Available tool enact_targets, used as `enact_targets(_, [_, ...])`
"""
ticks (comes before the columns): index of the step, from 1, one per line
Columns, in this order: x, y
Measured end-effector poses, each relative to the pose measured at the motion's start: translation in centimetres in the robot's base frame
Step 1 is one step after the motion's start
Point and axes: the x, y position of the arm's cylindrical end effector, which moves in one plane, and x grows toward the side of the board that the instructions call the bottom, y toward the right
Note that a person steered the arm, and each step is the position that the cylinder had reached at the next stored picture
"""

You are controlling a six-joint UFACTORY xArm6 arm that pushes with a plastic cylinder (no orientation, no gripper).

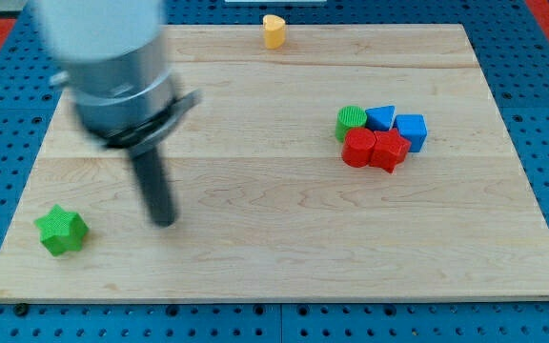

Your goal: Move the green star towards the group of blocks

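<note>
The green star (61,230) lies near the board's bottom left corner. The group of blocks sits at the view's right: a green round block (352,120), a blue triangular block (380,117), a blue cube (411,131), a red round block (358,148) and a red block (389,150), all touching. My tip (165,221) rests on the board to the right of the green star, about a block's width apart from it, and far left of the group.
A yellow heart-shaped block (274,30) stands at the board's top edge, near the middle. The wooden board (274,257) lies on a blue pegboard surface. The arm's grey body (112,67) fills the top left.
</note>
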Motion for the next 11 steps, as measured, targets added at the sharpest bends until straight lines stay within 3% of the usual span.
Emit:
enact_targets(1, [6.1, -8.7])
enact_targets(2, [5.9, -13.3])
enact_targets(3, [4.5, -13.0])
enact_targets(4, [2.7, -8.4])
enact_targets(6, [-5.2, -8.0])
enact_targets(9, [-5.5, 12.2])
enact_targets(11, [-2.1, 18.5])
